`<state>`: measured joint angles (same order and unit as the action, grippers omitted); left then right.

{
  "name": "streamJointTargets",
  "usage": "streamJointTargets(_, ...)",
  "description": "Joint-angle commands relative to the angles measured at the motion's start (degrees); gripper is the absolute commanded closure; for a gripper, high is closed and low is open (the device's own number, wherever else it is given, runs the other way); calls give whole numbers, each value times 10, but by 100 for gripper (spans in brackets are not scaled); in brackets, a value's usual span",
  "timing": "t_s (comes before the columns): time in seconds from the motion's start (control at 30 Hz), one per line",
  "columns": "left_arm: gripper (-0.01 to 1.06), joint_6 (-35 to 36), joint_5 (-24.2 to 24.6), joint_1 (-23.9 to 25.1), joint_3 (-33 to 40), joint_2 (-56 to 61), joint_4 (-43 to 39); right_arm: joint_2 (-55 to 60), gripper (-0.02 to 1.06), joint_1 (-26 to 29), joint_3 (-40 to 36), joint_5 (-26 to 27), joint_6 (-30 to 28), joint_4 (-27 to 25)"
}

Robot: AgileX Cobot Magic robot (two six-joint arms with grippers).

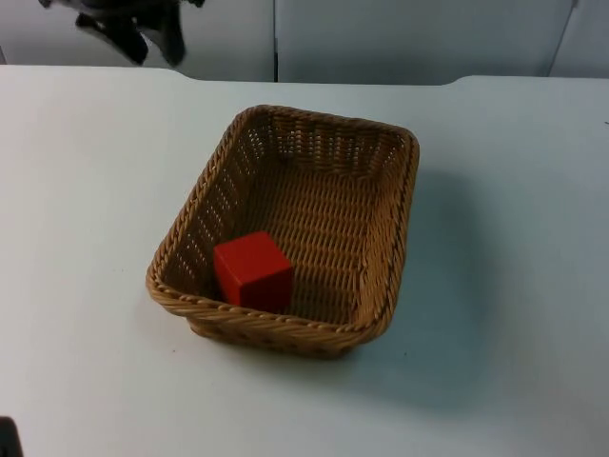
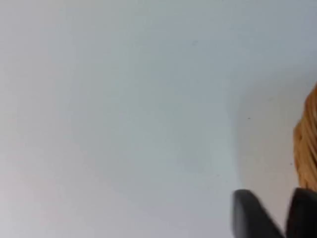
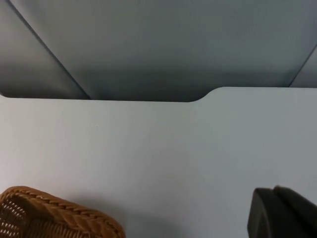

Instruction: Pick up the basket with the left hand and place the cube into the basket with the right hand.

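A brown wicker basket [image 1: 285,328] stands on the white table near its middle. A red cube [image 1: 252,271] lies inside it, against the front left corner. My left gripper [image 1: 150,48] hangs open at the far left of the table, well away from the basket and holding nothing. In the left wrist view its two fingertips [image 2: 252,218] stand apart above bare table, with the basket's edge [image 2: 309,139] just beside them. Part of my right gripper [image 3: 283,214] shows over the table, a corner of the basket [image 3: 59,208] some way off.
The table [image 1: 514,190] ends at the grey partition wall [image 1: 409,38] behind the basket. A small dark object [image 1: 6,438] sits at the near left edge. Bare table surface lies on every side of the basket.
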<state>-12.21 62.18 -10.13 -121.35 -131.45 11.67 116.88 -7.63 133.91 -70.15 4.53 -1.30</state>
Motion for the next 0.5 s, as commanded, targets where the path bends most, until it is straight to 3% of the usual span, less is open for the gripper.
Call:
streamJointTargets(0.0,104,19,64,-3,-44,5,-32,-4,103,3,3,2,0,-2)
streamJointTargets(0.2,105,6,78,-23,-57,72,-12,-15,103,3,3,2,10,-2)
streamJointTargets(0.27,105,6,78,-33,-57,117,-18,-38,103,3,3,2,22,32)
streamJointTargets(0.37,105,6,78,-39,-57,201,-20,-97,103,3,3,2,52,130)
streamJointTargets(0.4,105,6,78,-39,-57,201,-20,-97,103,3,3,2,52,130)
streamJointTargets(0.47,105,7,78,-39,-57,265,-40,-159,103,3,0,2,54,180)
